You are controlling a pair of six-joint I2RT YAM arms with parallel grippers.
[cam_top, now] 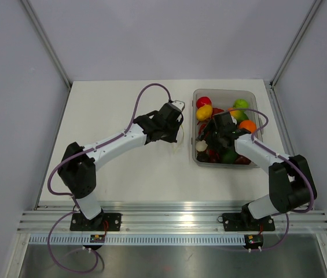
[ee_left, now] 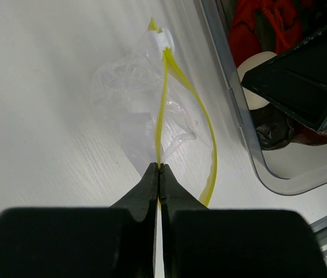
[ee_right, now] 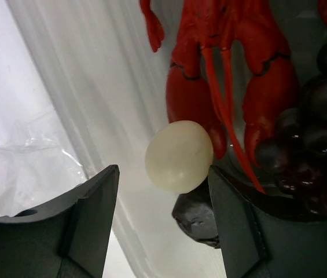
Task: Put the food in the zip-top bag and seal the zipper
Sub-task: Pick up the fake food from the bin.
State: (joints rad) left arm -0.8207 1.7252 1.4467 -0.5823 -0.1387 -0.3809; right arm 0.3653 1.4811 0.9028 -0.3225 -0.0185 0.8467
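Well, my left fingers (ee_left: 160, 169) are clenched tight on the zipper (ee_left: 163, 98), pinching one of its thin yellow strips right at the tips. The zip-top bag (ee_left: 129, 98) hangs crinkled above the white tabletop (ee_left: 36, 116), stretching away from my tips just beside the left wall of the clear plastic bin (ee_left: 241, 124). Its two yellow strips meet at a small white slider (ee_left: 162, 39) at the far end and spread apart toward me. The one I hold runs straight, while the other bows out toward the bin, so the mouth gapes.

My right fingers (ee_right: 162, 174) are released and wide apart, reaching down inside the bin at its left side. Between them sits a white egg-shaped ball (ee_right: 179, 155), closer to the right-hand finger; I cannot tell whether that finger touches it. The ball rests against a red lobster (ee_right: 221, 63), with a dark lump (ee_right: 197, 215) just under it and a bunch of dark grapes (ee_right: 313, 139) to its right. Past the bin's cloudy wall on the left I can make out a corner of the bag's clear plastic.

From above, the far end of the bin holds a yellow lemon (cam_top: 204, 112), a green fruit (cam_top: 241, 104) and an orange (cam_top: 247, 125).
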